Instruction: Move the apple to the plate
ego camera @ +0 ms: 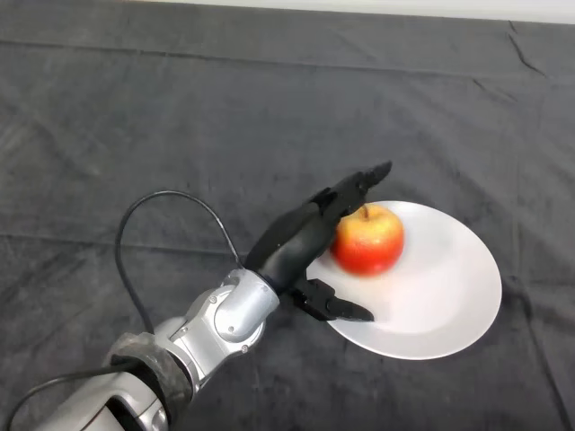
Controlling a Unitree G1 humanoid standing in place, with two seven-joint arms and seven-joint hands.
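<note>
Fingers (355, 190) of the left hand (301, 238) lie nearly straight along the upper left side of the apple (368, 239), touching or just clear of it, while the thumb (334, 307) reaches out below at about seven o'clock from the fruit; the hand is spread, not clasped round anything. Apple: red and yellow, stem up, resting on the left part of the white plate (449, 296), towards half past ten from the plate's centre. Plate: on the dark cloth (180, 117), at about four o'clock from the middle of the table. Judgement: the fruit appears delivered, so the step in hand is the release. Done well, the fingers draw away towards eight o'clock without brushing the apple, which is round and may roll; the thumb, lying over the rim, should lift clear so the plate is not dragged.
</note>
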